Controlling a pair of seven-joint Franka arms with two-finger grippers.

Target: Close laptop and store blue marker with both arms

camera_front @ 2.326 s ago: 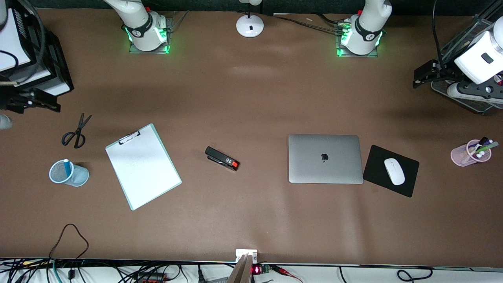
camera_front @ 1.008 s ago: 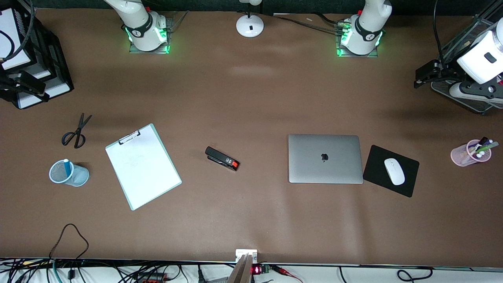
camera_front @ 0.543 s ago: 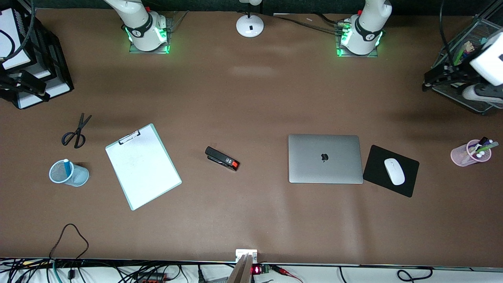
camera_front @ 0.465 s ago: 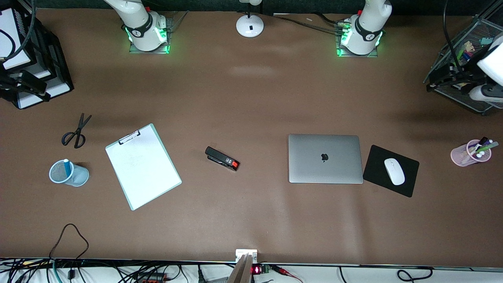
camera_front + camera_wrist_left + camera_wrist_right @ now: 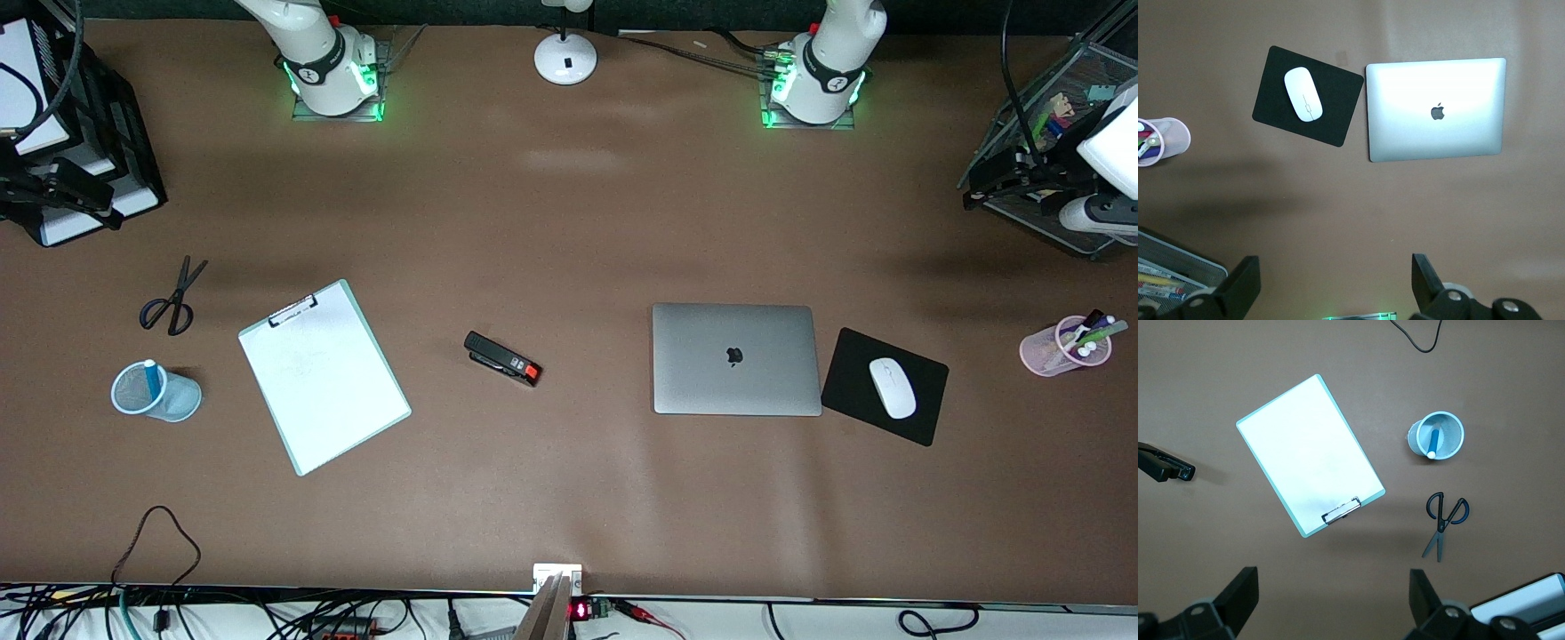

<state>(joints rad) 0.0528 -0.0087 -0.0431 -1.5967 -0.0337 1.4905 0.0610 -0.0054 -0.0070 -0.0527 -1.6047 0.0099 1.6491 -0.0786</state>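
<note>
both claws, the left claw [image 5: 1331, 293] and right claw [image 5: 1331, 607], hang released above the worktop [image 5: 569, 222]; laptop [image 5: 736, 359] shut, blue marker [image 5: 152, 379] stored in its cup [image 5: 156, 393], so they should just stay clear.

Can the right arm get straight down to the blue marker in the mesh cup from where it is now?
Probably yes. The blue marker stands in the open-topped blue mesh cup with nothing over it, and the right tool, open, is empty.

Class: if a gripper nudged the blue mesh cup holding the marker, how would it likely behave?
The blue mesh cup looks light, so it would probably slide or tip easily. The blue marker leans against its rim, likely shifting the balance. Once tipped, its round body could roll.
</note>
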